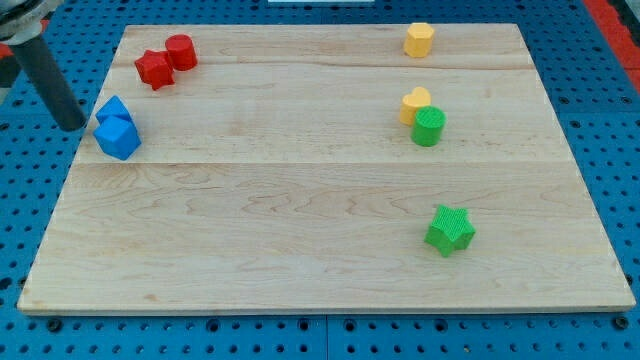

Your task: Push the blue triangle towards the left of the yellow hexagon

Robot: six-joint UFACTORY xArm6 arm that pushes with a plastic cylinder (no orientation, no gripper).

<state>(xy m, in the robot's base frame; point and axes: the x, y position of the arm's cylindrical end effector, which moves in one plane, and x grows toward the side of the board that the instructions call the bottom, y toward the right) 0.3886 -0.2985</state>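
The blue triangle (pixel 114 108) sits just right of my tip (pixel 75 126), touching a blue cube (pixel 118 138) at the board's (pixel 300 250) left edge. The bare tip grasps nothing. The yellow hexagon (pixel 419 39) lies far right, wide wood between.

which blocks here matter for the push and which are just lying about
In the job:
blue triangle
yellow hexagon
my tip, just left of the blue blocks

Lying about:
blue cube
red star
red cylinder
yellow heart
green cylinder
green star

No readable txt, labels or nos. anywhere.
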